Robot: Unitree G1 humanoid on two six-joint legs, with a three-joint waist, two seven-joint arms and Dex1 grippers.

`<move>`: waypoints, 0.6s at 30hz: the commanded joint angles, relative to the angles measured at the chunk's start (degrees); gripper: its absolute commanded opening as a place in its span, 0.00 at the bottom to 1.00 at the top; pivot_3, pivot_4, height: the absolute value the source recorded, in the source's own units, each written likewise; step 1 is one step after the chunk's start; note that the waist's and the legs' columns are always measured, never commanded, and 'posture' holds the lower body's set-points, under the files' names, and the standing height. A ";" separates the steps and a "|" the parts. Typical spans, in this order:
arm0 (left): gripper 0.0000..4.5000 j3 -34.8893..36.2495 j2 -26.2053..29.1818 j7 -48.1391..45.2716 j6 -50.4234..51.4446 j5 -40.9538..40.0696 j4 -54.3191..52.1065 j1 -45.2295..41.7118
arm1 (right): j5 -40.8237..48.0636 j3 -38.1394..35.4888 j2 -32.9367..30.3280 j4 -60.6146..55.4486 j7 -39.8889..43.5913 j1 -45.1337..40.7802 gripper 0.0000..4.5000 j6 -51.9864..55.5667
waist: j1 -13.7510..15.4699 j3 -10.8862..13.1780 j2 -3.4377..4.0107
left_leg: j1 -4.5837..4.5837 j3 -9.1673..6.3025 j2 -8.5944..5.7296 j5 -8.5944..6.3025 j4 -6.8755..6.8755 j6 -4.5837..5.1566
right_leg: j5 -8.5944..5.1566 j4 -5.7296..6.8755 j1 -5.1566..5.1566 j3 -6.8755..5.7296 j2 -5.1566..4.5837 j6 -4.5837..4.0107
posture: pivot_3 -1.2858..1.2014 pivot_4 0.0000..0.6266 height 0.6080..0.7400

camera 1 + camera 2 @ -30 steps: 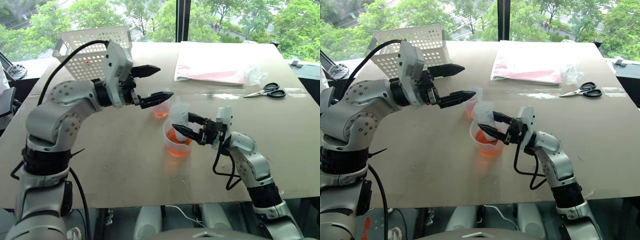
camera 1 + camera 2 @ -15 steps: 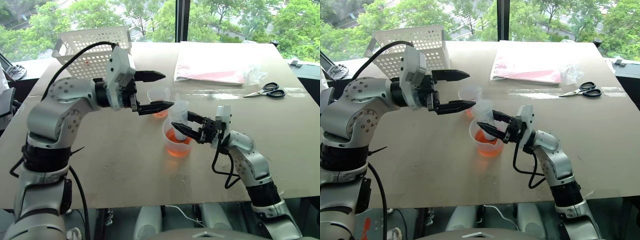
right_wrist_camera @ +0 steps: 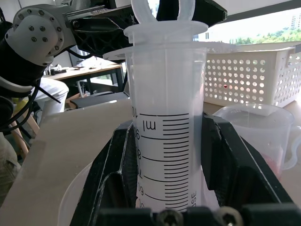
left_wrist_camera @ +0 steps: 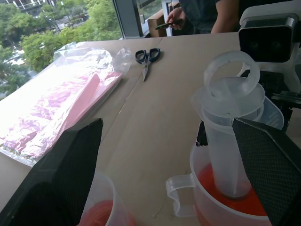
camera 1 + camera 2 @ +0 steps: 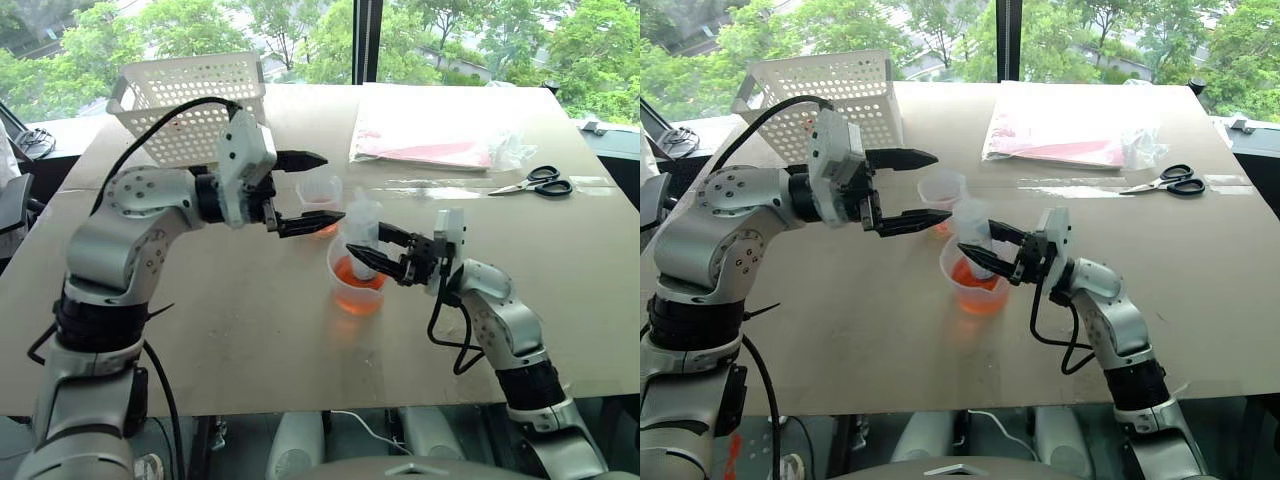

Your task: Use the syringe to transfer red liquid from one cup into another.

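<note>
Right gripper (image 5: 368,251): pressed shut on the barrel of the syringe (image 5: 362,225), holding it upright from 3 o'clock.
Syringe: stands tip-down in the big cup (image 5: 355,285) at table centre; plunger ring at the top, plunger pushed in, barrel looks clear in the right wrist view.
Big cup: holds a shallow layer of red liquid (image 5: 356,276) around the syringe tip.
Left gripper (image 5: 318,189): fingers spread wide, empty, reaching in from 9 o'clock, near the plunger top but not touching it.
Small cup (image 5: 318,199): just beyond the big cup toward 11 o'clock, between the left fingers as seen from the head; a little red already at its bottom.
Progress: tip is in the liquid and the draw looks not yet made. I judge the left gripper must close on the plunger and pull, then the syringe goes to the small cup for emptying.
Far items: white basket (image 5: 188,105) at 10 o'clock, pink plastic bag (image 5: 433,128) at 1 o'clock, scissors (image 5: 536,182) at 2 o'clock.
</note>
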 commanded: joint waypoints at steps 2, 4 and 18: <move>1.00 -0.01 -2.47 0.88 -1.33 -0.16 -0.92 -1.87 | 0.33 1.33 0.29 -1.30 1.38 -1.31 0.32 -0.67 | 0.00 0.00 0.00 | 0.00 0.00 0.00 0.00 0.00 0.00 | 0.00 0.00 0.00 0.00 0.00 0.00 | 0.52 0.24 1.00; 1.00 0.51 -3.25 1.30 0.17 -1.48 -1.23 -2.85 | 0.32 1.40 0.25 -1.17 1.50 -1.22 0.32 -0.52 | 0.01 0.00 0.00 | 0.00 0.00 0.00 0.00 0.00 0.00 | 0.00 0.00 0.00 0.00 0.00 0.00 | 0.52 0.24 1.00; 1.00 0.31 -3.06 2.72 2.28 -1.10 -2.10 -4.02 | 1.08 1.53 -0.43 -2.45 1.36 -2.19 0.32 1.26 | -0.18 0.00 0.00 | 0.02 -0.02 0.00 0.00 0.02 0.00 | 0.00 0.06 0.01 0.01 0.01 0.01 | 0.52 0.24 1.00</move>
